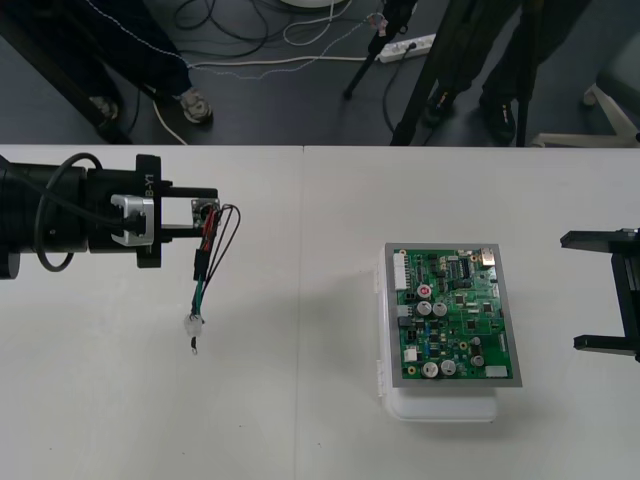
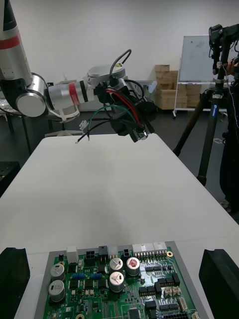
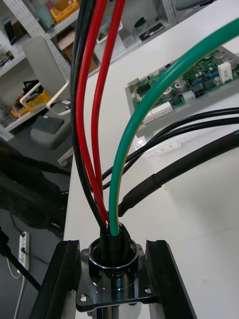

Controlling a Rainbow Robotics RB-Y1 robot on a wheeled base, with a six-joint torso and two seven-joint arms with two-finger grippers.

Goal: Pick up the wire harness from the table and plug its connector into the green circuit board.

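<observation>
Front view: left pincer (image 1: 209,214) grips harness (image 1: 199,276) by its socket aloft; right pincer (image 1: 572,291) spread beside board (image 1: 455,315).

"B-Y1" (sideways), black collar (image 1: 148,200) behind left claw (image 1: 209,212)

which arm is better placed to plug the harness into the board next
Left. The left gripper has its jaws shut on the harness at its metal socket, wires hanging, well short of the green board. The right gripper sits open and empty beside the board.
</observation>
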